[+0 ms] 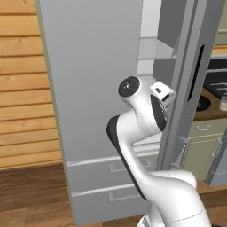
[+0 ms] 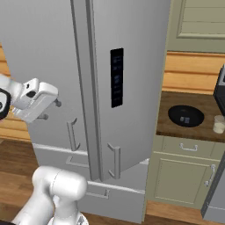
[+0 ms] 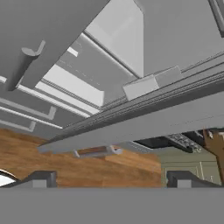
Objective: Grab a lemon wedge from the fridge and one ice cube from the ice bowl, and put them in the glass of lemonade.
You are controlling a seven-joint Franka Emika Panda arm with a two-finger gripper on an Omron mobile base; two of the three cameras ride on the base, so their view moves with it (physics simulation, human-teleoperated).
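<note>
The light-grey fridge (image 1: 93, 80) has its right door (image 2: 132, 88), the one with the black panel (image 2: 117, 78), standing ajar. A bare inner shelf (image 1: 155, 49) shows through the gap. The lemon wedge is hidden. My gripper (image 2: 50, 110) is open and empty in front of the left door, just left of the door gap above handle height. Its fingertips (image 3: 39, 178) stand far apart in the hand view. On the wooden counter to the right sits the black ice bowl (image 2: 186, 115), with the glass of lemonade (image 2: 218, 124) just right of it.
Bar handles (image 2: 115, 160) stick out from both fridge doors, and two drawers (image 1: 111, 168) lie below them. Beige cabinets (image 2: 184, 173) carry the counter. A dark appliance (image 2: 220, 92) stands at the far right. A wood-plank wall (image 1: 22, 88) is left of the fridge.
</note>
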